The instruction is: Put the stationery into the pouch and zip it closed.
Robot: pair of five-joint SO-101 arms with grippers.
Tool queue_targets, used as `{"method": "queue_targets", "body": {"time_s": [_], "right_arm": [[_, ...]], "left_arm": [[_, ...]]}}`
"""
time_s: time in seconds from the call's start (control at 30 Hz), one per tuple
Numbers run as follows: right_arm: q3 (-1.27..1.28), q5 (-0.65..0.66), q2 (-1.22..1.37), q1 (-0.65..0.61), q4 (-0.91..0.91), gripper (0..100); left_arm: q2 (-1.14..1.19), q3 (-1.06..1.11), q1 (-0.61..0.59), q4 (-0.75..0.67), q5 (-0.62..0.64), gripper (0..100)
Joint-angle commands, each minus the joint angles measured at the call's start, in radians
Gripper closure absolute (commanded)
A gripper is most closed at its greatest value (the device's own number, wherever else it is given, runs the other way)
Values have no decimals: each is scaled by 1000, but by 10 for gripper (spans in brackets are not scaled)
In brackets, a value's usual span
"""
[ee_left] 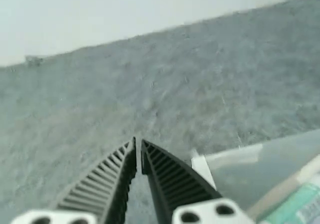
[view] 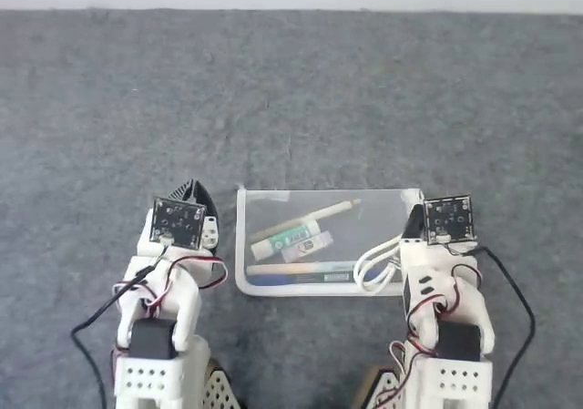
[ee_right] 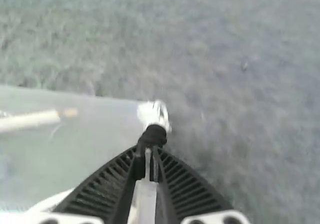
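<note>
Right gripper (ee_right: 149, 156): pinched together on the zip pull (ee_right: 154, 115), with the small white tab poking out just past the fingertips. Sits at the far right corner of the pouch (view: 244, 245), at the end of the zip line along the far edge. Left gripper (ee_left: 138, 149): closed as well, fingers meeting at the tips with nothing between them. Hangs just beside the pouch's far left corner, apart from it or barely touching; hard to tell which.

Outward from there, the pouch itself: lies flat on the grey carpet-like tabletop (view: 291, 81) between the two arms, long side running left to right, see-through enough to show the contents. Holds a pencil (view: 314, 216) slanting across the far half, a white and green tube (view: 290, 238) and a small white block (view: 310, 246) in the middle, and what look like pens (view: 301, 270) along the near edge. At the near right corner, a looped white cord (view: 373, 265) across the pouch, close against the right arm; unclear whether part of the pouch or of the arm's wiring.

As for progress: looks like the packing part done, with all the stationery in sight inside the pouch. Judging by the pull parked at the right end, probably zipped all the way across, or else fully unzipped; cannot tell from these views, teeth joined or not. If closed, leaves only letting go and backing both arms away. If open, leaves the whole zip run back toward the left corner, likely with the left gripper bracing that end.
</note>
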Motion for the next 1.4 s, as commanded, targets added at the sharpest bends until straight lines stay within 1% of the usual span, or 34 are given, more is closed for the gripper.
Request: {"method": "queue_targets", "body": {"time_s": [0.0, 0.1, 0.3, 0.37, 0.5, 0.57, 1.37], "right_arm": [[23, 3, -22, 12, 39, 992], [23, 11, -22, 16, 94, 992], [23, 11, -22, 13, 325, 992], [23, 11, -22, 16, 389, 992], [23, 8, -22, 18, 389, 992], [23, 9, -22, 16, 389, 992], [23, 11, -22, 10, 389, 992]], "left_arm": [[-15, -10, 0, 72, -11, 988], [-11, -10, 3, 138, -11, 988], [-11, -10, -8, 272, -11, 988], [-11, -10, -49, 311, -11, 988], [-11, -10, -126, 350, -8, 988], [-11, -10, -146, 356, -5, 988], [-14, -10, -147, 358, -6, 988]]}}
